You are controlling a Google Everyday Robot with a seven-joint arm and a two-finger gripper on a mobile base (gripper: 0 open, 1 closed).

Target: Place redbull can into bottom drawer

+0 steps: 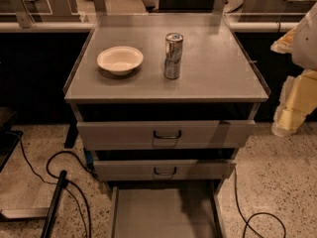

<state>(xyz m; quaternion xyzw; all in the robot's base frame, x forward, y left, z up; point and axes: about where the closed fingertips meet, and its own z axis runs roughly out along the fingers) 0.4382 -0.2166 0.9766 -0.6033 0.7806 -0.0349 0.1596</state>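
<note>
The redbull can (173, 55) stands upright on the grey cabinet top (218, 78), right of centre. The bottom drawer (166, 213) is pulled out at the foot of the cabinet, and its flat grey floor shows nothing in it. My gripper (290, 114) hangs at the far right edge of the view, beside the cabinet's right side. It is well to the right of the can and higher than the cabinet top, and it touches nothing.
A white bowl (120, 60) sits on the cabinet top left of the can. Two upper drawers (167, 133) with dark handles stick out slightly above the bottom drawer. Black cables (74, 182) lie on the speckled floor on both sides. A railing runs behind the cabinet.
</note>
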